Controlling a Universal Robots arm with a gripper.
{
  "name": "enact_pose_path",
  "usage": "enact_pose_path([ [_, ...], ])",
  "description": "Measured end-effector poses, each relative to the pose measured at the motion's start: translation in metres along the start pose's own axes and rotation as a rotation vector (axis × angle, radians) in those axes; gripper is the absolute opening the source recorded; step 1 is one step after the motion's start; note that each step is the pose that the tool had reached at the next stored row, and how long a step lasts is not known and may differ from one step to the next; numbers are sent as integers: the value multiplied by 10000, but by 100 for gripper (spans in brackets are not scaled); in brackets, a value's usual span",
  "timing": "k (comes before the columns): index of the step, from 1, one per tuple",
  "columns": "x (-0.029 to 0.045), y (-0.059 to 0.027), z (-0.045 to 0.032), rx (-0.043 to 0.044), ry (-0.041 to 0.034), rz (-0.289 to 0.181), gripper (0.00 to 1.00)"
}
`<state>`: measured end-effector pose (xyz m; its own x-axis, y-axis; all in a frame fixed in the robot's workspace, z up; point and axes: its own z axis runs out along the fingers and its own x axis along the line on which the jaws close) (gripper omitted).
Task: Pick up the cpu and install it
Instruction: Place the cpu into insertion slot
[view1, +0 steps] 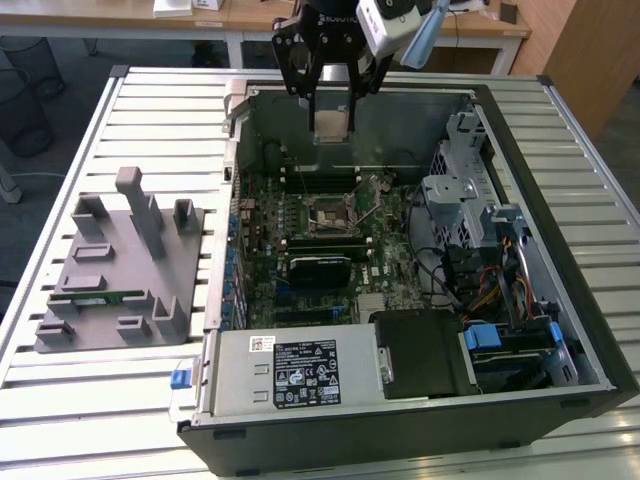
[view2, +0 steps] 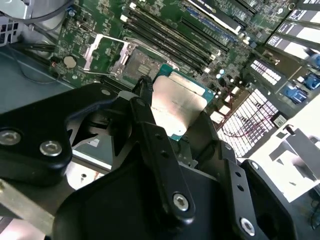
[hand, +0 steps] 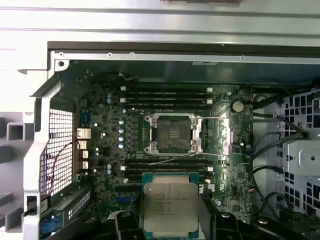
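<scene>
The cpu (view1: 331, 123) is a small square chip with a silvery top, held in my black gripper (view1: 331, 100) above the far part of the open computer case (view1: 560, 300). Both wrist views show it between the fingers: cpu (hand: 169, 205) and cpu (view2: 177, 105), with one black finger (view2: 150, 130) pressed against its edge. The gripper is shut on it. Below lies the green motherboard (view1: 395, 265) with its open socket (view1: 332, 213), its metal frame lifted; socket (hand: 174, 134) sits well apart from the chip, as does socket (view2: 142, 67).
A grey tray (view1: 115, 270) with upright pegs stands on the slatted table (view1: 100, 420) at the exterior view's left, holding a thin green memory stick (view1: 100, 297). Inside the case are a black ribbed block (view1: 320, 268), a power supply (view1: 290, 372), drive bays and cables (view1: 490, 280).
</scene>
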<state>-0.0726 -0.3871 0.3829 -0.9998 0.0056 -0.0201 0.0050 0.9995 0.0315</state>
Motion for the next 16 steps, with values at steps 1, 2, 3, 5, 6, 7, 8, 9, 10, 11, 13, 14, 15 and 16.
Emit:
enact_pose_path([
  [1,-5,0,0,-1,0,2,53],
  [2,-8,0,0,-1,0,5,53],
  [3,-11,0,1,-1,0,7,53],
  [5,-12,0,0,0,0,21,53],
  [6,-13,0,1,2,-2,49,53],
  [7,-13,0,1,4,-4,104,53],
  [8,-13,0,3,6,-8,232,53],
  [9,-14,1,4,8,-14,372,53],
  [10,-14,1,5,12,-19,518,53],
  [11,-13,1,7,16,-24,684,53],
  [13,-13,1,10,22,-36,1024,53],
  [14,-13,1,12,26,-42,1191,53],
  [15,-13,2,13,30,-47,1349,53],
  [16,-13,2,15,32,-55,1521,53],
])
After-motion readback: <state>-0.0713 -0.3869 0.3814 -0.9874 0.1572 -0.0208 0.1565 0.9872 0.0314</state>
